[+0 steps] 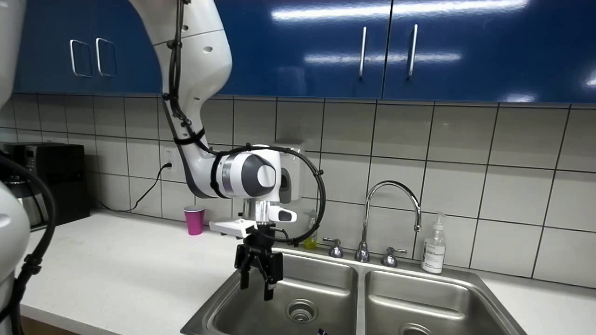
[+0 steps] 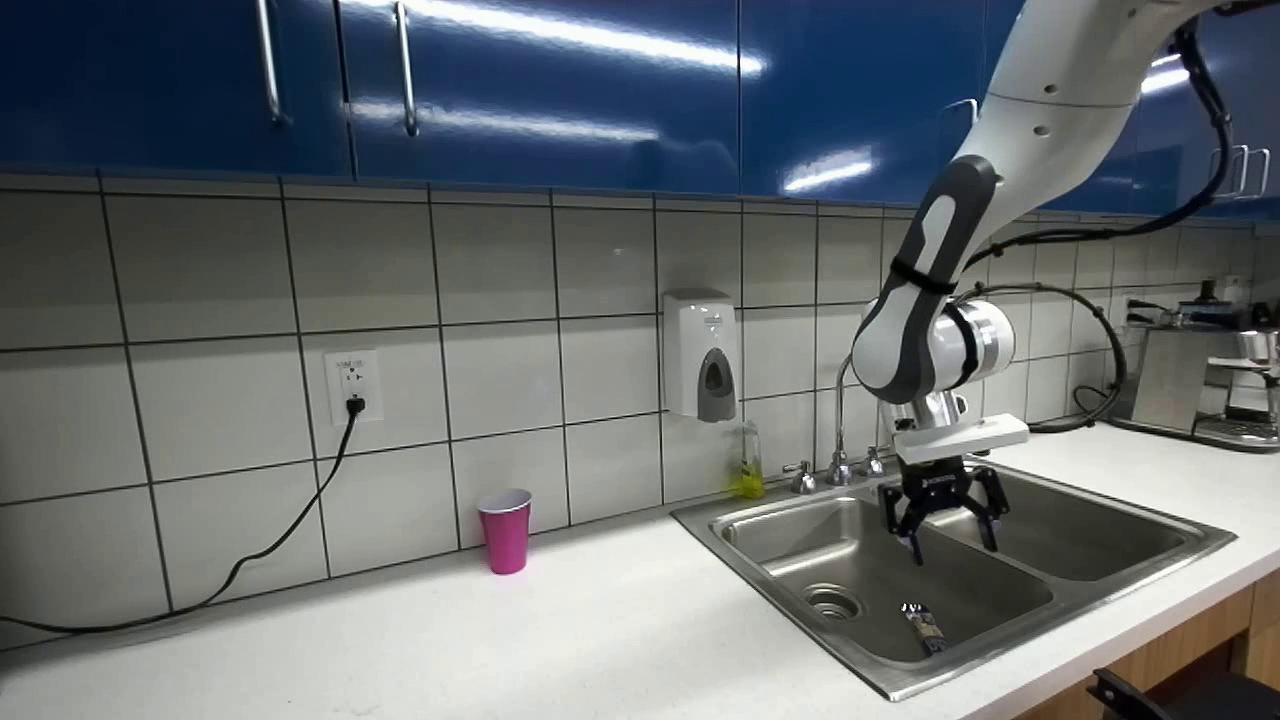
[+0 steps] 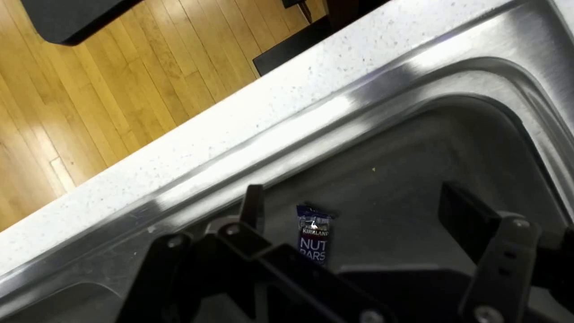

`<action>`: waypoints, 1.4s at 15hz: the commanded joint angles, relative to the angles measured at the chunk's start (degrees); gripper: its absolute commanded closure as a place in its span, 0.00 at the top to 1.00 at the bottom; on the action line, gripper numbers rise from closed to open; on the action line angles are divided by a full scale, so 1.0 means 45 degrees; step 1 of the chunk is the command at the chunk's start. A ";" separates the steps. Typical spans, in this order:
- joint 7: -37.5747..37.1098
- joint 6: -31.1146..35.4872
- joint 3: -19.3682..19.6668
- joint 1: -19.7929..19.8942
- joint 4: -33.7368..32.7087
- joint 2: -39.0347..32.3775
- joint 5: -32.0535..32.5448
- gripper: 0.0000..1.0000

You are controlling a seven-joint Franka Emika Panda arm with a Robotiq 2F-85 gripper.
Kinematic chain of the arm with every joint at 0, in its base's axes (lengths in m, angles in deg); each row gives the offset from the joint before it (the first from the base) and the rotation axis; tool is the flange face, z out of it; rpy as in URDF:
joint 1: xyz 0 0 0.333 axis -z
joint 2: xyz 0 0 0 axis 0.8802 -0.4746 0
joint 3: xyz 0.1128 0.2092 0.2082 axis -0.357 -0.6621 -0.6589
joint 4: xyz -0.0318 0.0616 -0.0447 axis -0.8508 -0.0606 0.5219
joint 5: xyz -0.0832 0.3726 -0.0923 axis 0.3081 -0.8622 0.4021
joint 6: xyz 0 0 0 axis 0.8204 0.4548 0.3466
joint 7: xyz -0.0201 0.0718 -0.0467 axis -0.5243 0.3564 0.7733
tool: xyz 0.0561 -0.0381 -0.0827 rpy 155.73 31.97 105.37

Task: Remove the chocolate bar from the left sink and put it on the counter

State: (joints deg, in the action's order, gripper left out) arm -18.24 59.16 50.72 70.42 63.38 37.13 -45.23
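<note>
Jaws apart, the end effector [image 2: 954, 552] should centre over the chocolate bar [image 3: 315, 235], which lies below it in the left sink [image 2: 868, 568], before descending to close across the bar's width.

1 gripper [image 2: 953, 547] is hanging. Lower than it, 1 left sink [image 1: 321, 291] & 1 right basin [image 1: 419, 294] (2 total) are sitting, 2 drains [image 1: 301, 311] are showing, & 1 choc bar [image 3: 314, 237] is lying in left sink. Behind gripper, 1 faucet [image 1: 362, 250], 2 taps [image 1: 335, 251] & 2 btls [image 1: 434, 252] are standing. Higher than gripper, 1 wall disp. [image 2: 699, 345] is hanging + 4 cab. handles [image 1: 363, 52] are showing in an exterior view. Apart fr. gripper, 1 pink cup [image 2: 506, 537] is standing on 1 counter [image 2: 600, 630].
</note>
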 commanded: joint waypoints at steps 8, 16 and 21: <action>0.0658 0.0690 0.0345 -0.0146 -0.3362 -0.4313 -0.2096 1.00; 0.0633 0.0517 0.0829 0.0050 -0.5862 -0.6543 -0.2529 1.00; 0.0692 0.0380 0.1155 0.0406 -0.7152 -0.7815 -0.2798 1.00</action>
State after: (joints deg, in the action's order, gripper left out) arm -16.92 62.36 55.35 71.11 35.62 5.56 -56.14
